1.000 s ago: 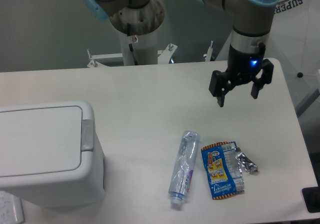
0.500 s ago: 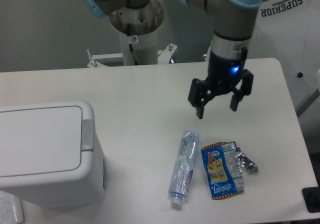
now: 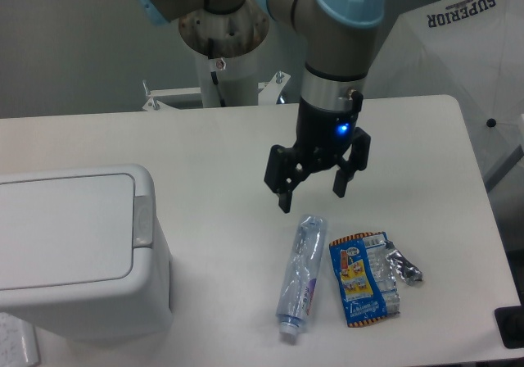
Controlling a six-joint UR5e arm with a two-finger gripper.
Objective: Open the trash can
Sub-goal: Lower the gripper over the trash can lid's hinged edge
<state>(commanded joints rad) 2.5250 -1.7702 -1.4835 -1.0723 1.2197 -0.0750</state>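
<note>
The trash can (image 3: 78, 252) is a large white bin at the table's front left. Its flat lid is closed, and a small grey latch (image 3: 142, 220) sits on the lid's right edge. My gripper (image 3: 312, 197) hangs open above the middle of the table, right of the bin and well apart from it. Nothing is between its black fingers. It hovers high above the top end of a clear plastic bottle (image 3: 300, 275).
The crushed clear bottle lies on the table right of the bin. A blue snack wrapper (image 3: 364, 278) and a crumpled foil piece (image 3: 404, 267) lie beside it. The arm's base column (image 3: 223, 64) stands behind the table. A dark object (image 3: 509, 328) sits at the front right corner.
The gripper has moved left and slightly forward across the table, from the right side toward the middle, staying open. Nothing else has moved.
</note>
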